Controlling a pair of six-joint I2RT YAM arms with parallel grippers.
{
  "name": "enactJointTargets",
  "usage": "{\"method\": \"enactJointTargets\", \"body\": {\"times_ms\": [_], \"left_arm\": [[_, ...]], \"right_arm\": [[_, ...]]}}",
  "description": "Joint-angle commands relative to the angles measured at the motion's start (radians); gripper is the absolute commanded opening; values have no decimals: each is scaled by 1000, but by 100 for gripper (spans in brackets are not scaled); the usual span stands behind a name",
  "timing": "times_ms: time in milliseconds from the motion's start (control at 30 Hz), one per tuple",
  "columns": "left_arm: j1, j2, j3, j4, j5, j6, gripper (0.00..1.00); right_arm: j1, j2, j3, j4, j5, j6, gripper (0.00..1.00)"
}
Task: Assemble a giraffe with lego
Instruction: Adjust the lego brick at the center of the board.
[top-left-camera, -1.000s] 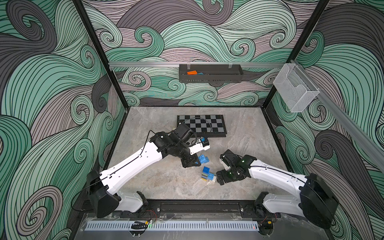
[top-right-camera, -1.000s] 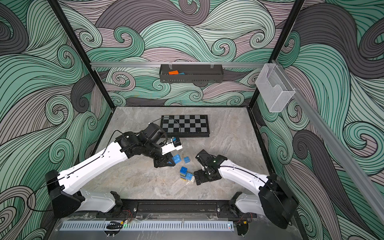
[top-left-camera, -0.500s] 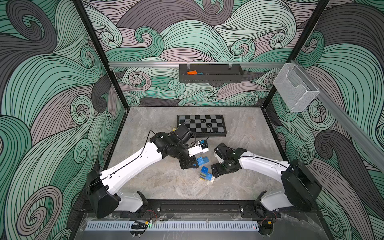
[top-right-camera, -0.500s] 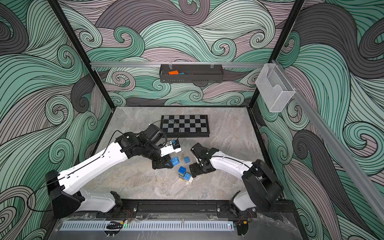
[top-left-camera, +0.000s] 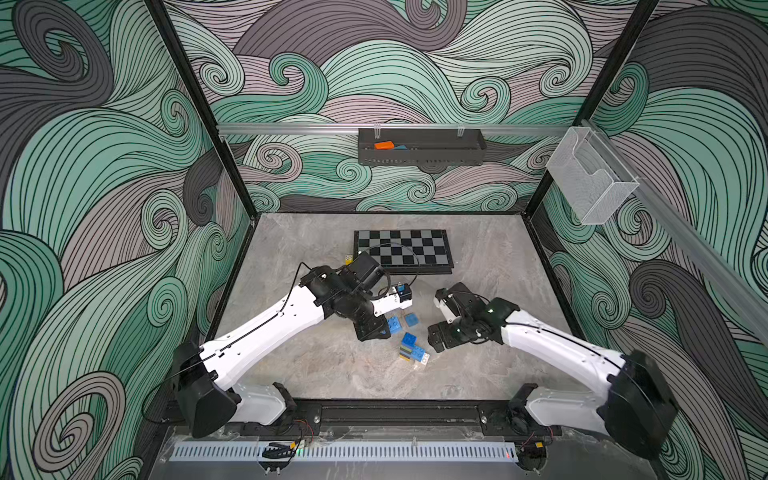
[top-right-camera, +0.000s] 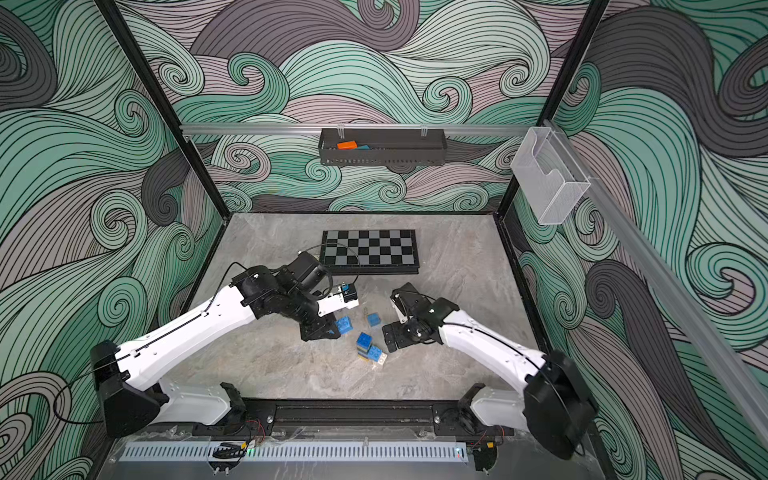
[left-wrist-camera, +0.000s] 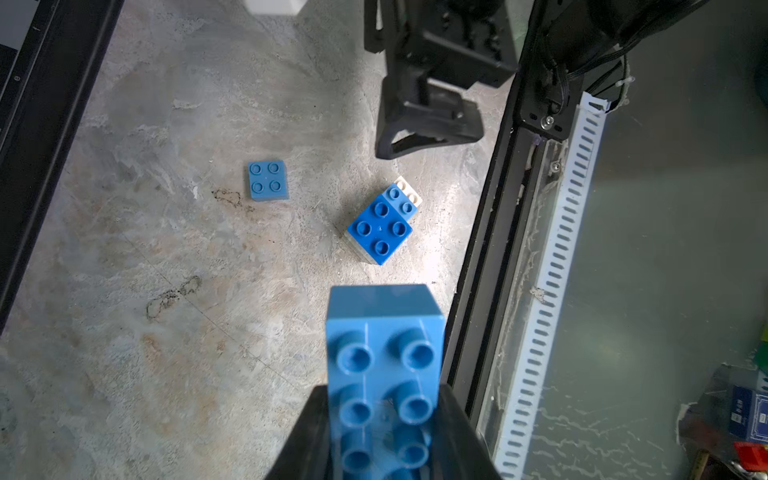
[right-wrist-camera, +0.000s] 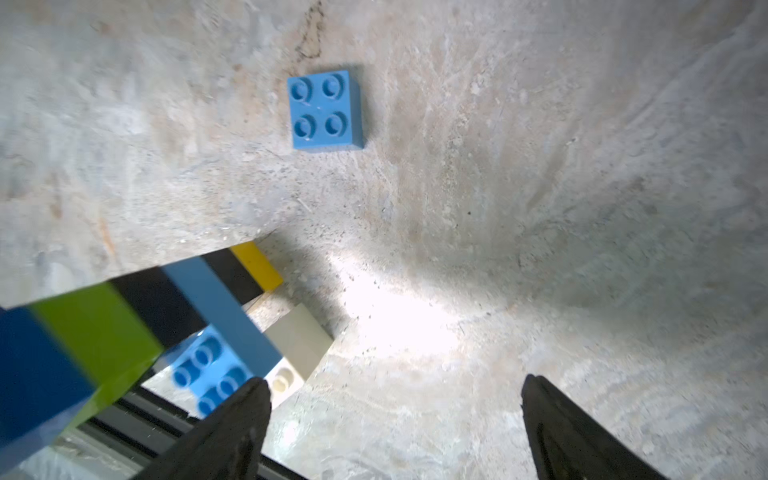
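My left gripper (left-wrist-camera: 382, 392) is shut on a long blue lego brick (left-wrist-camera: 384, 353), studs toward the wrist camera; in both top views the brick (top-left-camera: 394, 324) (top-right-camera: 344, 325) hangs well above the floor. The part-built giraffe (top-left-camera: 412, 350) (top-right-camera: 368, 348) (left-wrist-camera: 380, 226) stands in front of it: dark blue top, lime green and black neck, light blue body, yellow and white legs (right-wrist-camera: 166, 324). A loose square blue brick (top-left-camera: 411, 319) (left-wrist-camera: 268, 180) (right-wrist-camera: 324, 110) lies behind it. To the giraffe's right my right gripper (top-left-camera: 438, 321) (right-wrist-camera: 395, 382) is open and empty, with one fingertip (right-wrist-camera: 253, 395) near the white leg.
A chessboard (top-left-camera: 402, 249) lies at the back, with a small yellow die (top-left-camera: 348, 260) at its left corner. A black wall tray (top-left-camera: 457, 151) holds an orange block (top-left-camera: 383, 144). A clear bin (top-left-camera: 590, 178) hangs on the right wall. A black rail (left-wrist-camera: 494, 232) runs along the front edge.
My right gripper has shifted a little back and up, still open. The left gripper with its blue brick has edged slightly left.
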Motion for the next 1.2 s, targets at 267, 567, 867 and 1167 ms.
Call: {"method": "enactJointTargets", "body": {"times_ms": [267,567,867,1167], "left_arm": [[-5,3,4,9,40,9,0],[-6,-2,-1,9,53,-1,0],[-5,12,5,21,76,5,0],[-6,24,13,23,93,14,0]], "right_arm": [[164,34,2,-46,-38,149,97],[199,106,-35,40,-48,155,97],[196,152,-52,45,23,108,97],[121,182,-48,75,30,77,97]]}}
